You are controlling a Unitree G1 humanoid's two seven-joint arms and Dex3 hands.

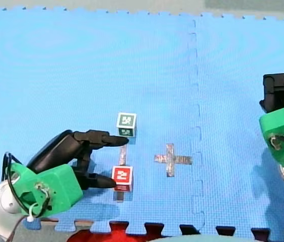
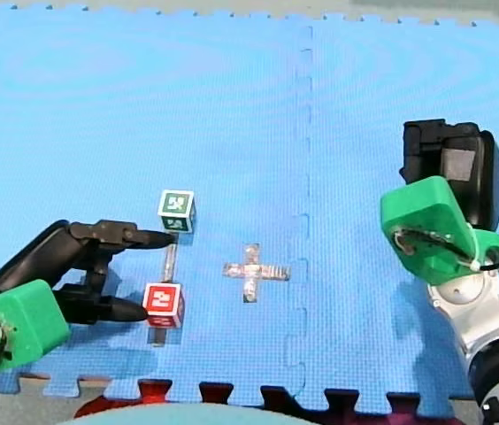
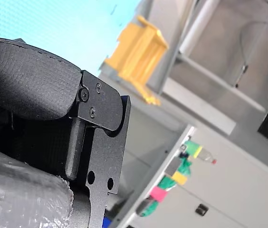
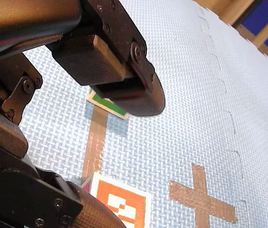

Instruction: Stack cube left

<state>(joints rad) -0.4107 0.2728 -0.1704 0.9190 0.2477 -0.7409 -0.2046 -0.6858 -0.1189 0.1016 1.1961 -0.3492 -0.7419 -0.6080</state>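
A red cube (image 1: 122,177) sits on the blue foam mat (image 1: 81,70) near its front edge. A green cube (image 1: 126,124) stands a little behind it, with a strip of silver tape (image 1: 123,154) on the mat between them. My left hand (image 1: 119,161) comes in from the front left and is open around the red cube's left side. Its upper fingers (image 1: 101,137) reach to the green cube's base, and the lower fingertip (image 1: 107,180) is at the red cube's left face. The second wrist view shows both cubes, red (image 4: 124,204) and green (image 4: 106,104), past these fingers. Nothing is lifted.
A silver tape cross (image 1: 172,159) lies to the right of the cubes. My right hand (image 2: 444,177) hovers at the far right, holding nothing. A mat seam (image 1: 196,101) runs front to back. The mat's toothed front edge (image 1: 147,229) is just in front of the red cube.
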